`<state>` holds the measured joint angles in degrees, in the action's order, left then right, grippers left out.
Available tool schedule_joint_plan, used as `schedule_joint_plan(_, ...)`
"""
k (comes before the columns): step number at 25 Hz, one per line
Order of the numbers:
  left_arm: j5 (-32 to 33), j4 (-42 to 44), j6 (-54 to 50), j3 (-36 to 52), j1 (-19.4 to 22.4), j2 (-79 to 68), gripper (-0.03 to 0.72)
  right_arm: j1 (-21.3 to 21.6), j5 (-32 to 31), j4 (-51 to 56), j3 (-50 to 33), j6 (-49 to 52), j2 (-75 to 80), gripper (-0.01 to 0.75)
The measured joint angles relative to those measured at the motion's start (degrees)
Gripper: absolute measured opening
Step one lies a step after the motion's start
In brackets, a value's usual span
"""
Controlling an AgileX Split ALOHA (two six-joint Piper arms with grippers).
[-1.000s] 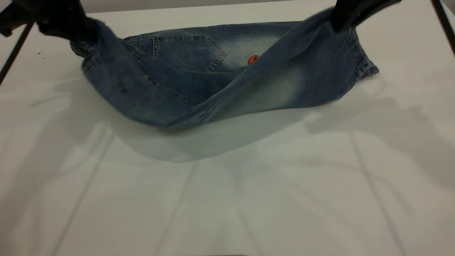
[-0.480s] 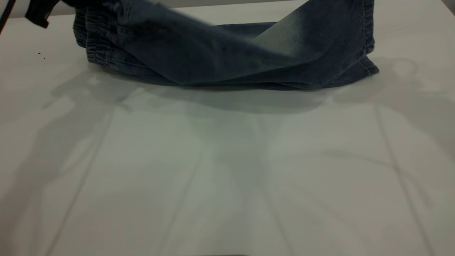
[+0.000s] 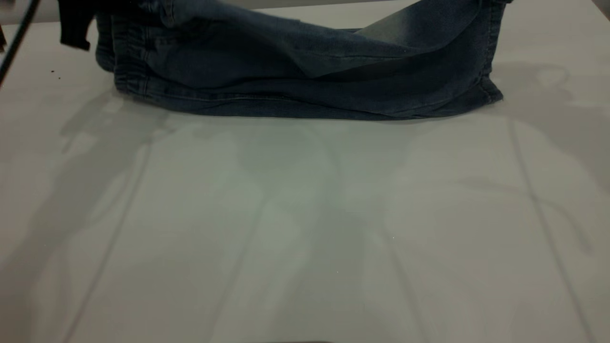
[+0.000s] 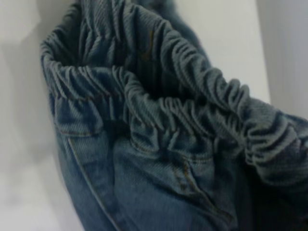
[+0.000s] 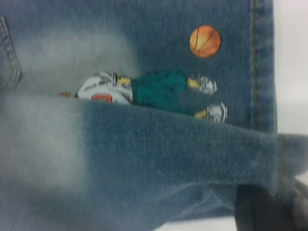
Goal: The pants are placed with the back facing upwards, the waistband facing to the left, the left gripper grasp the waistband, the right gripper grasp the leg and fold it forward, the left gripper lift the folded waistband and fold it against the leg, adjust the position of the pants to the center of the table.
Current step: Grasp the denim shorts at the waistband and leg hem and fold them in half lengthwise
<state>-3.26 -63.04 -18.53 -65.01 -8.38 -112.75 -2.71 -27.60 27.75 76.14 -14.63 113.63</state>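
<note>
Exterior view: the pants (image 3: 295, 85), dark blue denim, stretch across the top of the frame on the table (image 3: 305, 228), the waistband (image 3: 124, 57) at upper left, the leg (image 3: 429, 28) lifted toward the upper right corner. The left gripper (image 3: 74, 21) shows only as a black shape at upper left.

Left wrist view: the ruffled waistband (image 4: 159, 110) fills the frame.

Right wrist view: a basketball cartoon (image 5: 154, 91) lies on faded denim, the plain leg (image 5: 144, 149) draped across it; the right gripper (image 5: 262, 209) is a dark blur at lower right.
</note>
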Motion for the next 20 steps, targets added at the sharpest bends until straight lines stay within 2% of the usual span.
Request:
schedule_joint_plan(10, -6.1, -0.4, -0.1, -3.3, 0.0, -6.3, 0.089, 0.0, 10.1, 3.0, 0.3, -2.2, 3.5, 0.029)
schedule_joint_plan(13, -9.6, -0.3, -0.1, -3.6, 0.0, -7.4, 0.089, 0.0, 12.4, 3.4, 0.3, -5.1, 4.4, 0.044)
schedule_joint_plan(16, -12.1, -0.1, 0.0, -3.6, 0.0, -7.8, 0.089, 0.0, 14.0, 4.9, 0.3, -7.1, 4.9, 0.085)
schedule_joint_plan(20, -13.8, 3.3, 0.0, -3.6, 0.0, -8.1, 0.089, 0.0, 15.4, 6.2, 0.3, -8.7, 5.1, 0.205)
